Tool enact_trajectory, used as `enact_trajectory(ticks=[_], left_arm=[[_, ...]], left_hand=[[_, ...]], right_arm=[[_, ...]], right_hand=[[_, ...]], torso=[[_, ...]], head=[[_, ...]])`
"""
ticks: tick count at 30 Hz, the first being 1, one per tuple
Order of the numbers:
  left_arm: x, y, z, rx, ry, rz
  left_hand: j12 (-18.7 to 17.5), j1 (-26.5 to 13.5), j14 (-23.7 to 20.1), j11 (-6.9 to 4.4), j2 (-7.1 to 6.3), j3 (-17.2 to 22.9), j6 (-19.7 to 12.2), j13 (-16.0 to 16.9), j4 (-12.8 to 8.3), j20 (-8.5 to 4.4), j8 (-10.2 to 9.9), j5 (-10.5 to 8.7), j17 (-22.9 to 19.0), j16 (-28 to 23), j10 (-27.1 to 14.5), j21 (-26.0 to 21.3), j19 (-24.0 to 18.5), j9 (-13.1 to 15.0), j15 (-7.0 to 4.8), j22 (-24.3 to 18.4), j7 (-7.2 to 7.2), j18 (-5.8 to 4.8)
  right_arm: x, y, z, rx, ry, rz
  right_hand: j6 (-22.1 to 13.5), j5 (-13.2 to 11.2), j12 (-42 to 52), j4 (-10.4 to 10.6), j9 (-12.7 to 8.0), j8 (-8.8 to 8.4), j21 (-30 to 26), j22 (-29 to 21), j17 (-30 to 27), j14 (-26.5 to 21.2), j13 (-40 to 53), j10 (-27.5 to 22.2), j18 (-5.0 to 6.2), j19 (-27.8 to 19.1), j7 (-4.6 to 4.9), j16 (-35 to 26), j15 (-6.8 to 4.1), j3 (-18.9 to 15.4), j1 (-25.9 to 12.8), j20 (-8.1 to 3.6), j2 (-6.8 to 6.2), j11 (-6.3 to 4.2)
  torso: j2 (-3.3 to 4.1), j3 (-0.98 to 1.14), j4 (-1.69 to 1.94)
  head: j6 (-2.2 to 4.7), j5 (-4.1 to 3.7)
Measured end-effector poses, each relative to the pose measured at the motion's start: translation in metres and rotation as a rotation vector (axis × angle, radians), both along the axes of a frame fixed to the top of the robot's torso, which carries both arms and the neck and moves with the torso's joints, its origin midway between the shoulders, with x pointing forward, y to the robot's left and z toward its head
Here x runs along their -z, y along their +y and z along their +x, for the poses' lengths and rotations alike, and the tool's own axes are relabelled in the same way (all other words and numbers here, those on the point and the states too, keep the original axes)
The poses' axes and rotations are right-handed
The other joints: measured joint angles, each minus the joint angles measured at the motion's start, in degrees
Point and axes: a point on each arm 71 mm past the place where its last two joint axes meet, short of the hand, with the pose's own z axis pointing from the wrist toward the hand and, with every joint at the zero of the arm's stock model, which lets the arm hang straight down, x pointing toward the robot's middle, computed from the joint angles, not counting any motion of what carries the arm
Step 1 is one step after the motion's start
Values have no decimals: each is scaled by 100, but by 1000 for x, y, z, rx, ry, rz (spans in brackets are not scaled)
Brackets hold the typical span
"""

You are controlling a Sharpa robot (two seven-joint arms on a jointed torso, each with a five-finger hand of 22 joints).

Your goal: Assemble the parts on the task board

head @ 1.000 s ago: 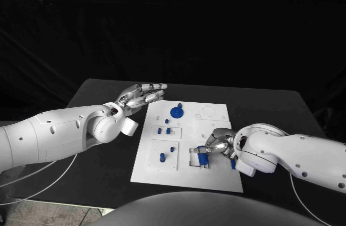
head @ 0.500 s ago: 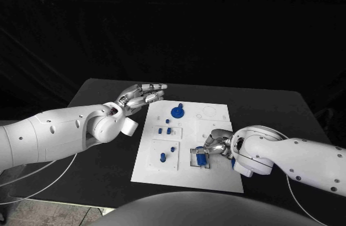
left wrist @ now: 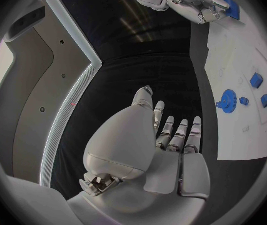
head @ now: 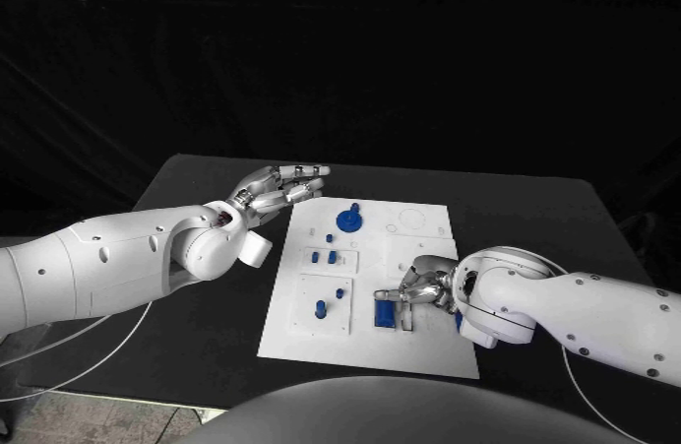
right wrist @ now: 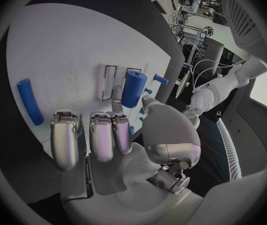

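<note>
The black desk point(head: 539, 208) fills the middle of the head view, carrying the white task board point(head: 426, 346) at its centre. The left hand point(head: 277, 185) hovers off the board's upper left corner, fingers point(left wrist: 183, 135) straight, slightly apart, holding nothing. The right hand point(head: 426, 285) sits at the board's lower right, its fingers point(right wrist: 102, 135) just beside a blue cylinder point(head: 386, 312) lying in a slot; whether they touch it I cannot tell. A blue gear point(head: 347, 218) sits at the board's upper middle.

Dim room, black backdrop; the white board point(head: 372, 277) catches overhead light and glares a bit (arms bright too). Wrist views sharp mid-circle, edges bent and dark-rimmed.
</note>
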Motion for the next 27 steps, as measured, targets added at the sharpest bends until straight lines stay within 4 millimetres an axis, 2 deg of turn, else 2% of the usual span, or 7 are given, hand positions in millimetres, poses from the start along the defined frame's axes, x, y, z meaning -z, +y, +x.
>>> enact_trajectory(ticks=[8,11,12,19,21,23,27], left_arm=[[0,-1,0,3,3,0],[0,-1,0,5,4,0],[0,-1,0,5,5,0],[1,-1,0,7,9,1],[1,0,0,7,9,1],[1,0,0,8,10,1],[1,0,0,8,11,2]], left_hand=[[-1,0,0,21,0,0,22,0,0,0,0,22,0,0,22,0,0,-1,0,-5,22,0],[-1,0,0,21,0,0,22,0,0,0,0,22,0,0,21,0,0,-1,0,-5,22,0],[-1,0,0,21,0,0,22,0,0,0,0,22,0,0,21,0,0,-1,0,-5,22,0],[11,23,0,21,23,0,22,4,0,0,0,44,1,0,21,0,0,-1,0,-12,22,0],[31,39,21,21,7,0,22,4,0,0,0,44,5,0,21,0,0,-1,21,-12,22,0],[31,40,21,21,6,0,22,4,0,0,0,44,5,0,21,0,0,-1,21,-12,21,0],[31,46,21,21,0,0,73,4,0,0,22,69,5,27,21,0,0,5,21,-17,31,0]], right_arm=[[0,1,0,-10,2,-5],[0,0,0,-10,2,-6],[0,0,0,-10,2,-6],[-2,-8,0,8,-20,16],[-5,-13,0,20,-41,37],[-10,-15,2,26,-69,68],[-28,-17,7,37,-136,160]], right_hand=[[1,-47,0,10,5,-31,-33,0,5,0,0,21,0,0,-1,-22,0,-229,-94,0,-92,21],[1,-82,0,15,-1,-56,-45,-1,4,21,-1,0,0,11,-1,-22,21,-289,-144,11,-47,41],[-3,-82,0,18,-4,-56,-62,0,4,21,-1,0,0,21,3,-22,21,-330,-179,21,-73,41],[-6,-82,0,32,19,-73,-67,-1,4,21,-1,0,0,21,71,-22,21,-537,-365,21,43,41],[-4,-10,0,30,21,-73,-67,-1,3,21,-1,0,-1,21,69,-22,21,-572,-388,21,66,41],[-4,50,0,11,33,-67,-67,-1,3,21,-1,0,-1,21,69,-22,21,-609,-386,21,66,41],[17,181,0,11,78,40,-67,-1,3,21,-1,0,0,21,47,1,21,-703,-285,21,163,41]], torso=[[-1,-1,0],[-2,-1,1],[-2,-1,0],[-1,-1,1],[-1,0,0],[-1,1,0],[-1,0,0]], head=[[0,3],[0,8],[0,9],[0,35],[0,41],[0,43],[0,40]])
